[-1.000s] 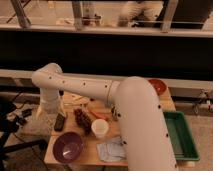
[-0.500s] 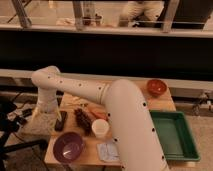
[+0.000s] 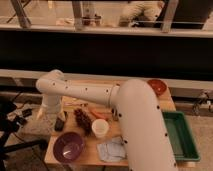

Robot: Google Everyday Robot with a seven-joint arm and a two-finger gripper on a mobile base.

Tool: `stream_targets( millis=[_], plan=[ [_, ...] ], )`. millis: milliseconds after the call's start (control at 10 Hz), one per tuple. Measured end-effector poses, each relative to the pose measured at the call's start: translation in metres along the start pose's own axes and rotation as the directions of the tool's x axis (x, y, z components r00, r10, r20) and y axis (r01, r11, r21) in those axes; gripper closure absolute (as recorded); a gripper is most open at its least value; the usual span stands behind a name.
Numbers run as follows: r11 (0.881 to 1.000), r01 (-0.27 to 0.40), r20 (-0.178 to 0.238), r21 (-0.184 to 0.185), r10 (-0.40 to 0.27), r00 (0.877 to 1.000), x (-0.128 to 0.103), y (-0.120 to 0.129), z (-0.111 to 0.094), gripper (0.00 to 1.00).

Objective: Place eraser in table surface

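Note:
The eraser (image 3: 59,123), a flat black block, lies on the table surface (image 3: 150,107) close to its left edge, just above the purple bowl (image 3: 68,146). My white arm reaches across the table from the lower right, bends at the far left and points down. The gripper (image 3: 44,114) hangs at the table's left edge, just left of the eraser and slightly above it. It is open and holds nothing that I can see.
On the tabletop are a dark bunch of grapes (image 3: 83,120), an orange carrot (image 3: 98,114), a white cup (image 3: 100,128), a blue-grey pad (image 3: 111,149) and a red bowl (image 3: 156,86) at the far right. A green tray (image 3: 181,136) sits at the right. Dark gear stands at the left.
The thick forearm is about where it was in the view, still leaving the green tray and the red bowl in sight. The gripper has stayed by the table's left edge, beside the eraser.

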Motion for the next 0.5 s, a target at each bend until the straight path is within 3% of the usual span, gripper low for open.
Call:
stream_targets(
  millis=[300,500],
  plan=[
    [1.0,-0.018,0.001,-0.014,0.018,1.0,0.007,0.003,0.008,0.2],
    [1.0,-0.021,0.032,-0.005,0.021,0.999,0.013,0.005,0.017,0.2]
  ],
)
